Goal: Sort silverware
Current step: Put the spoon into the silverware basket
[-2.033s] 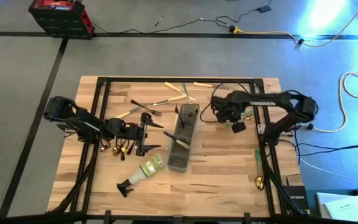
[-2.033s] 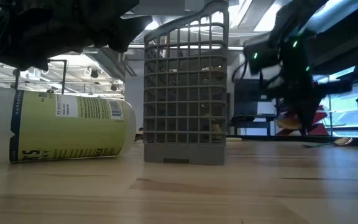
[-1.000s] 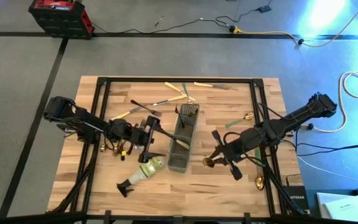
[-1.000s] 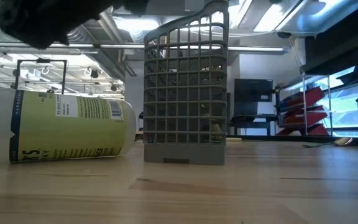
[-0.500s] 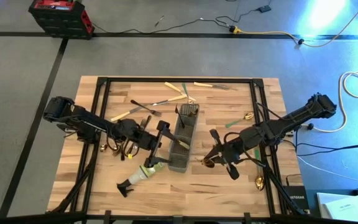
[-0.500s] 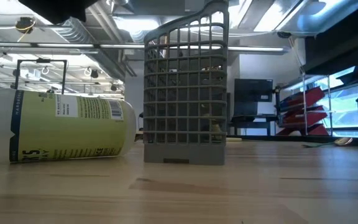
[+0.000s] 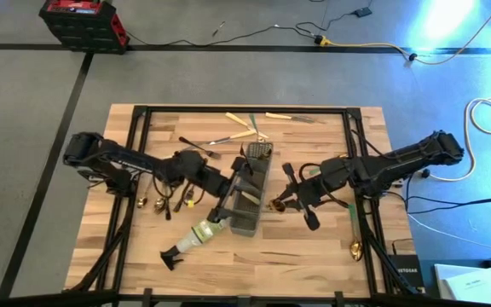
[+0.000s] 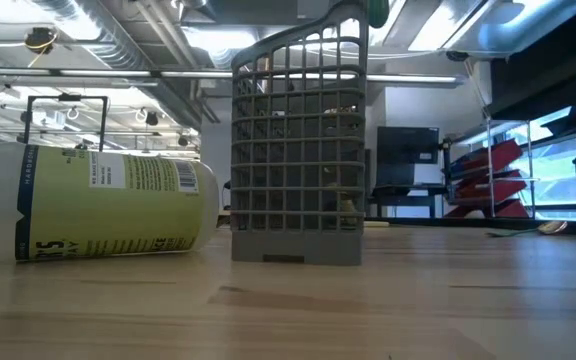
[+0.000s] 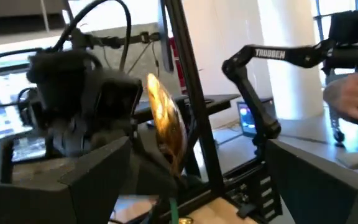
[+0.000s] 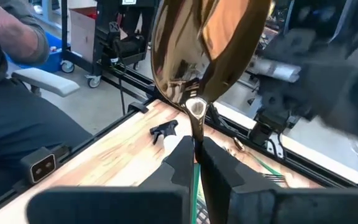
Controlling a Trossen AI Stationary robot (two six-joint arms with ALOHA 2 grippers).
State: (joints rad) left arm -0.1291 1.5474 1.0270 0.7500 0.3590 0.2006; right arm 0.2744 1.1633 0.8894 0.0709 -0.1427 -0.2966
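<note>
The right gripper (image 7: 285,203), jaws clenched on a gold spoon (image 10: 204,43), hangs just right of the caddy (image 7: 250,194); the left gripper (image 7: 225,205), jaws released, hangs at its left side.

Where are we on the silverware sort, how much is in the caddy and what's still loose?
Done: a few pieces already lie in the grey caddy. In hand: the right gripper is shut on a gold spoon beside the caddy; the left gripper is open at the caddy's other side, holding nothing. Left: loose silverware along the far edge, pieces by the left arm, and a spoon near the right corner.
</note>
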